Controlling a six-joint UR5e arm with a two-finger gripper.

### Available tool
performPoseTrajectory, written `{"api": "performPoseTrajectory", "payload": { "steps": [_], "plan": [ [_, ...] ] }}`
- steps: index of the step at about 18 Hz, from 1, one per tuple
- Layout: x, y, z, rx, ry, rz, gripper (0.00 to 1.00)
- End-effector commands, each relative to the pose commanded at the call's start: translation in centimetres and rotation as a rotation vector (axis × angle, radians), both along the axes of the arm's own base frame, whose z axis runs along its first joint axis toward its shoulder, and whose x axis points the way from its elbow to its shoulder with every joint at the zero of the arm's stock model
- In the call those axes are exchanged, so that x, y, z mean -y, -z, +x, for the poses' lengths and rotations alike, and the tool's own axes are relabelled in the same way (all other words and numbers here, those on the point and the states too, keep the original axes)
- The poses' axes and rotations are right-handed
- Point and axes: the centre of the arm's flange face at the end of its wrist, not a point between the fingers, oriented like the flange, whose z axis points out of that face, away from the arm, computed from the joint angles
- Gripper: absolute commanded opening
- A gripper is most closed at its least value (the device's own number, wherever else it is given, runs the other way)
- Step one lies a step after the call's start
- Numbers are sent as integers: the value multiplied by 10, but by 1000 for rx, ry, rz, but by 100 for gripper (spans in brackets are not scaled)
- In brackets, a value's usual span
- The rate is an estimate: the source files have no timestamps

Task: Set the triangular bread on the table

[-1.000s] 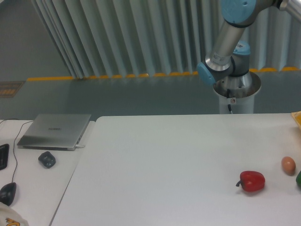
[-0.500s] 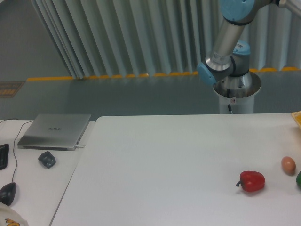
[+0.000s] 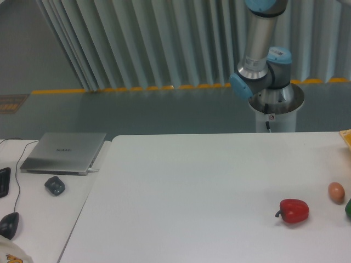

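The large white table (image 3: 197,186) fills the lower middle and right of the view. The triangular bread is out of view. Only the arm's base and lower links (image 3: 258,49) show at the top right behind the table, rising out of the top edge. The gripper is out of view.
A red pepper (image 3: 293,210) lies on the table at the right, with a small tan egg-like ball (image 3: 336,192) beside it. A green object (image 3: 348,208) and a yellow object (image 3: 346,137) show at the right edge. The adjoining desk at the left holds a laptop (image 3: 63,152) and two mice (image 3: 54,185).
The arm's upper link has swung from leaning right to nearly upright, and its elbow joint has risen partly out of the top of the frame. Nothing on the table has moved.
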Motion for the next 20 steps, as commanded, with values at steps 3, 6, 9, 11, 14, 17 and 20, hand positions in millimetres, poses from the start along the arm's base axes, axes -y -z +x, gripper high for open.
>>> {"api": "performPoseTrajectory", "payload": {
  "steps": [3, 6, 9, 11, 14, 17, 20],
  "plan": [
    [-24, 1, 28, 11, -12, -3, 0],
    [-40, 3, 60, 17, 14, -11, 0],
    [-46, 20, 105, 43, 40, -38, 0],
    [-52, 26, 118, 46, 56, -61, 0],
    [-69, 27, 136, 26, 30, -78, 0],
    [-80, 34, 143, 32, 48, -85, 46],
    [-81, 32, 146, 26, 63, -80, 100]
  ]
}}
